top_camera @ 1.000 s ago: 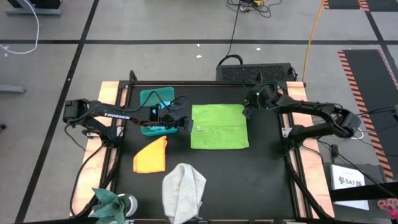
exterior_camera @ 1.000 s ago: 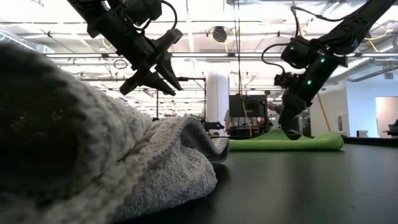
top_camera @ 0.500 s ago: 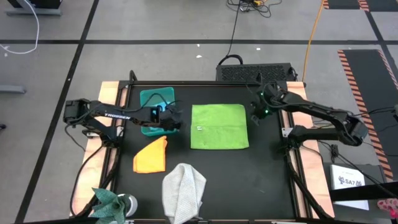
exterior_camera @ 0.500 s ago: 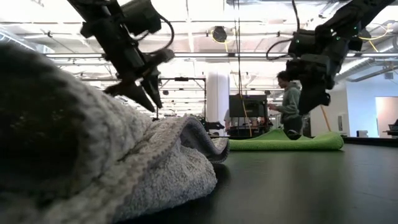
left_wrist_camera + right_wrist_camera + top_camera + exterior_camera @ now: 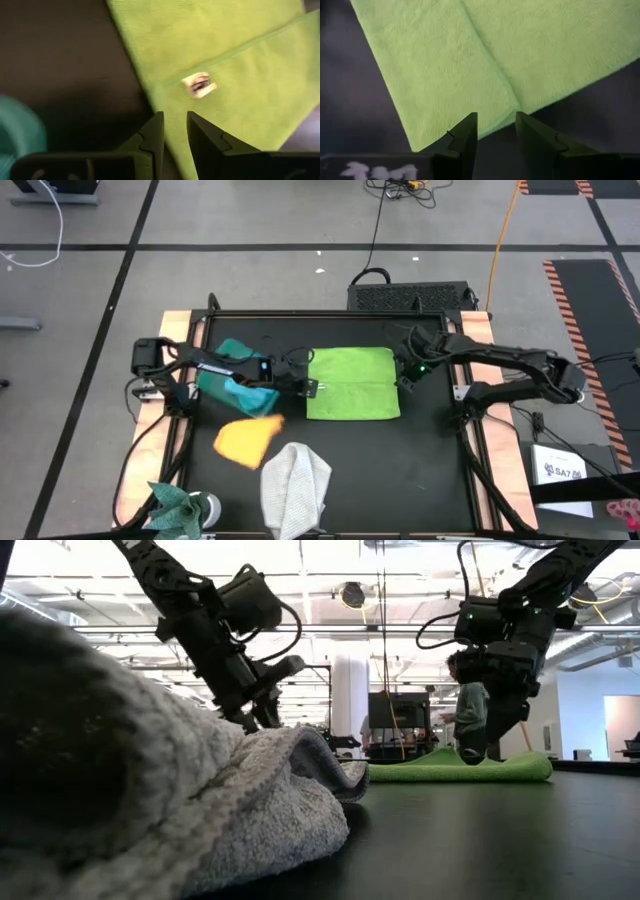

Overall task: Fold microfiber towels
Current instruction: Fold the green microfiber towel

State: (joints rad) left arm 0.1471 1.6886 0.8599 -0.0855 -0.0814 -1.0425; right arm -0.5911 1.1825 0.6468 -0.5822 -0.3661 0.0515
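With both arms brought in low over the black bench (image 5: 420, 460), I have the lime green towel (image 5: 352, 383) lying flat near the middle, folded once so that a seam runs across it, with a small white tag (image 5: 199, 84) showing close to its left edge. My left tool (image 5: 303, 387) sits at that left edge, and the left wrist view shows its fingers (image 5: 152, 135) slightly parted over the towel's border, holding nothing. My right tool (image 5: 404, 377) is at the opposite, right edge; from its wrist camera I see the fingers (image 5: 465, 136) apart, straddling the point where the fold line meets the towel's edge, with no cloth between them. Left of the green towel, under the left arm, is a teal mass (image 5: 233, 385); I cannot tell towel from bin there. Just in front of it lies the orange-yellow towel (image 5: 247, 439), and beside that, near the front edge, the light grey towel (image 5: 296, 486) lies in a rumpled heap that fills the near side of the low view. A person (image 5: 468, 710) stands in the room beyond the bench.
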